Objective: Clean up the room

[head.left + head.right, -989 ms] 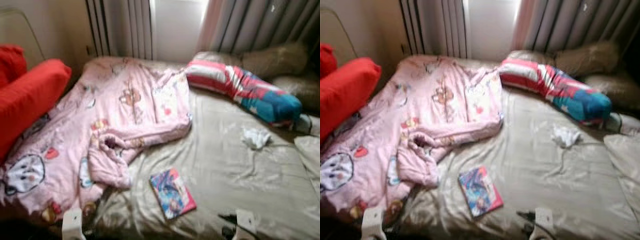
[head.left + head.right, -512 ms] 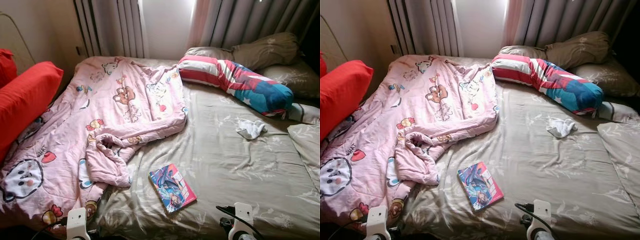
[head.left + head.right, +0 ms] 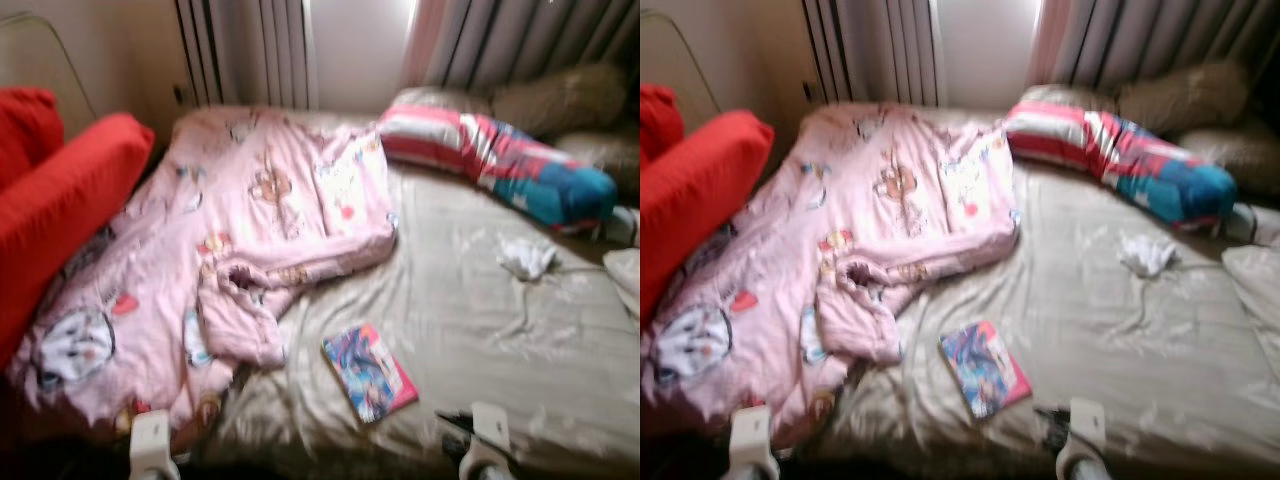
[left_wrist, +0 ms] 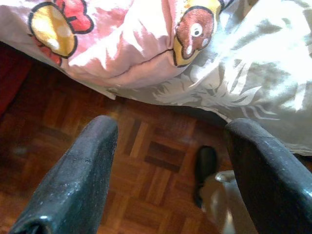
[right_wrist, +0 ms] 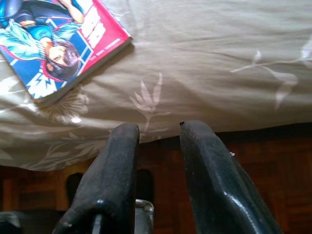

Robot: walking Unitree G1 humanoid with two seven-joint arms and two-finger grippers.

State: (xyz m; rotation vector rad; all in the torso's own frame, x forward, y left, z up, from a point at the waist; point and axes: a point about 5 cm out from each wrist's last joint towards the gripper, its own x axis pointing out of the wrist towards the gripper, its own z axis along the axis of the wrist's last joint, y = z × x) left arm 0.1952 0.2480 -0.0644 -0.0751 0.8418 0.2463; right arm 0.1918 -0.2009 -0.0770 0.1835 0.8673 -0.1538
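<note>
A wide bed (image 3: 480, 330) covered by a beige sheet printed with pale leaves takes up the space ahead; the head views are blurred. A crumpled pink cartoon-print quilt (image 3: 250, 230) lies over the bed's left half, bunched into a fold near its middle, and its lower corner hangs over the bed's near edge above the dark wooden parquet floor (image 4: 146, 170). A thin glossy comic book with a red border and a dark-haired figure on the cover (image 3: 369, 371) lies flat on the bare sheet just right of that fold, close to the near edge, tilted. A small white crumpled cloth (image 3: 527, 259) rests on the sheet further back and to the right of the book, well apart from it. A long bolster striped pink, white, red and teal (image 3: 500, 165) lies along the bed's far side, with beige pillows (image 3: 560, 100) behind it by the grey curtains (image 3: 520, 40). A bright red cushion (image 3: 70, 200) stands left of the quilt.

The left pincer (image 4: 170, 185) hangs below the bed's near edge, over the parquet, its fingers wide apart and empty. The right pincer (image 5: 158, 161) is at the bed's near edge just below the book, fingers narrowly parted, holding nothing.
</note>
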